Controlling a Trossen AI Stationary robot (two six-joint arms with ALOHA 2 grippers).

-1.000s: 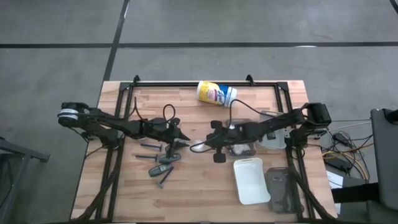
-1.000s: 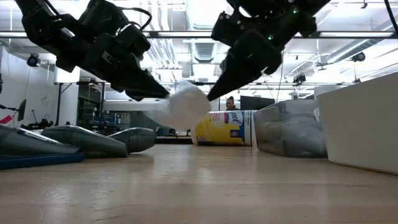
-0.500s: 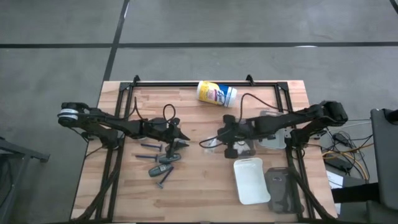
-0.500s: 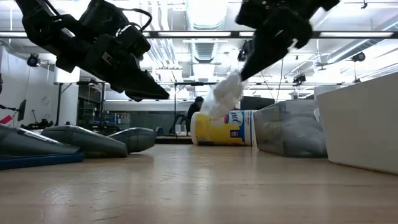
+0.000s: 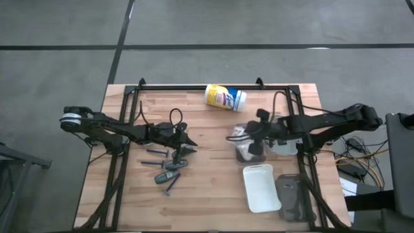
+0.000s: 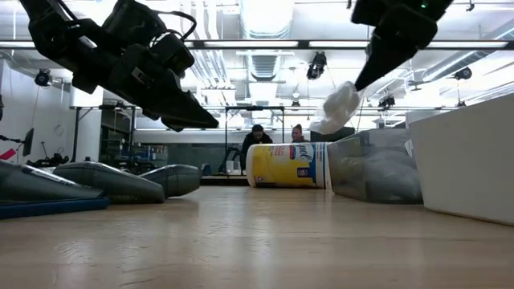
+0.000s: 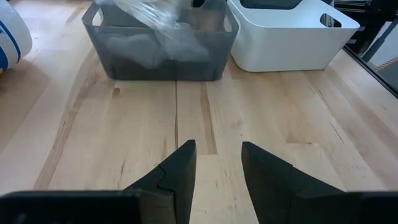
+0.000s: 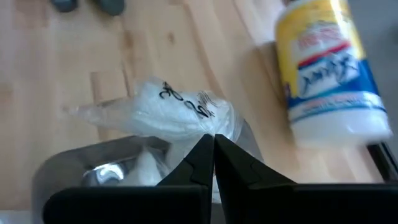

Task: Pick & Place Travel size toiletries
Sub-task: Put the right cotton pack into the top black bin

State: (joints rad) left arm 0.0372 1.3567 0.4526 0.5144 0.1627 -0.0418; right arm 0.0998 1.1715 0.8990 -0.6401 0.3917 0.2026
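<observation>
Left to right across the surface (image 5: 207, 194):

1. My left gripper (image 5: 189, 146) hangs idle at about 9 o'clock from the surface centre, its fingers spread with nothing between them. The remaining toiletries (image 5: 169, 175), dark tubes and slim sticks, lie just beside it toward 6 o'clock.

2. The yellow-and-white canister (image 5: 225, 97) lies on its side at 12 o'clock.

3. My right gripper (image 5: 240, 134) is pressed together, pinching one end of a white crinkly packet (image 8: 163, 113). The packet hangs from the fingertips, its long axis running away from me toward 9 o'clock.

4. The grey translucent tray (image 5: 250, 153) sits directly below the packet, its near wall under my fingers in the right wrist view. The right arm is the nearer one. I judge the coming move to be a release over this tray.

5. The white tray (image 5: 261, 188) stands at 5 o'clock.
</observation>
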